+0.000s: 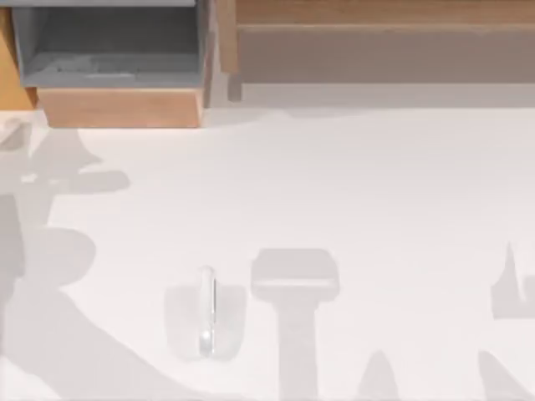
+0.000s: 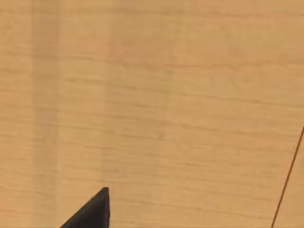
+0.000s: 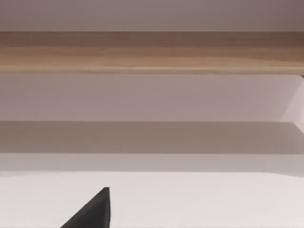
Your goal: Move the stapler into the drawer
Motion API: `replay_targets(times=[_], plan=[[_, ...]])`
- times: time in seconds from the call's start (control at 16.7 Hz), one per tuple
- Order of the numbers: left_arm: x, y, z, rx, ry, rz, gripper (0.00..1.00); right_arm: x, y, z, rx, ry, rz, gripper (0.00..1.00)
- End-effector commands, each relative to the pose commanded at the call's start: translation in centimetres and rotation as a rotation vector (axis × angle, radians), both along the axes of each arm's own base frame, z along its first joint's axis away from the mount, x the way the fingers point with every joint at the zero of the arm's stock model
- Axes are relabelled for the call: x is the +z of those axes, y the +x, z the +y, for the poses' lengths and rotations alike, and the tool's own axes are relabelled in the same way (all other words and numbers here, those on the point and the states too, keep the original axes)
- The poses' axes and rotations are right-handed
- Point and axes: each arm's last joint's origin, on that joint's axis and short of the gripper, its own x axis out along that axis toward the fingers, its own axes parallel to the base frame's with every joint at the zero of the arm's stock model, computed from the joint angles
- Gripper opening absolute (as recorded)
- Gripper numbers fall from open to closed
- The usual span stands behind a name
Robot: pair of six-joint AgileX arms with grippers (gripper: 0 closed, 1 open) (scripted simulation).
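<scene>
**Stapler on open bench, drawer pulled out at far left**

At the far left of the top view, the drawer (image 1: 117, 50) stands pulled out over the bench (image 1: 384, 192): grey inside, grey side walls, with a light tan wood front panel facing the near edge. Nothing lies on its grey floor.

Nearer the front edge and a little left of centre lies the stapler (image 1: 206, 311). It is small, narrow and whitish-silver, close to the bench's own colour, with a glossy highlight along its length and a rounded end at each tip. A faint shadow spreads on both sides of it. Its long axis runs from the near edge toward the back, roughly in line with the drawer's right side wall. Which end is the front cannot be told. It sits well apart from the drawer.

Just right of the stapler a flat grey T-shaped shadow (image 1: 294, 309) falls on the bench.

Along the back at the right runs a wide wooden unit (image 1: 384, 42) with a long beige-grey recess.

The left wrist view faces a tan wood-grain surface (image 2: 152, 95); the right wrist view faces the wooden unit across bare bench. One dark fingertip (image 2: 92, 211) edges into the left wrist view and another (image 3: 92, 211) into the right; whether either hand is apart or together cannot be told.
</scene>
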Motion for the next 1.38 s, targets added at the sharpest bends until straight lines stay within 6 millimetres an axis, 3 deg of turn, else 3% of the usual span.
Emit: replay_targets(times=[0.18, 0.3, 0.66, 1.02, 1.26, 1.38], plan=[[-3.0, 1.0, 1.5, 0.003, 0.092, -0.004, 1.00, 0.0, 0.0, 0.0, 0.000, 0.000, 0.000, 1.00], [-3.8, 1.2, 2.0, 0.005, 0.118, -0.005, 1.00, 0.0, 0.0, 0.0, 0.000, 0.000, 0.000, 1.00], [-3.9, 1.3, 1.8, 0.002, 0.118, -0.003, 1.00, 0.0, 0.0, 0.0, 0.000, 0.000, 0.000, 1.00], [-3.9, 3.6, 2.0, 0.005, 0.121, -0.006, 1.00, 0.0, 0.0, 0.0, 0.000, 0.000, 0.000, 1.00], [-3.9, 3.7, 2.0, 0.005, 0.121, -0.006, 1.00, 0.0, 0.0, 0.0, 0.000, 0.000, 0.000, 1.00], [-3.9, 3.7, 2.0, 0.005, 0.121, -0.006, 0.85, 0.0, 0.0, 0.0, 0.000, 0.000, 0.000, 1.00]])
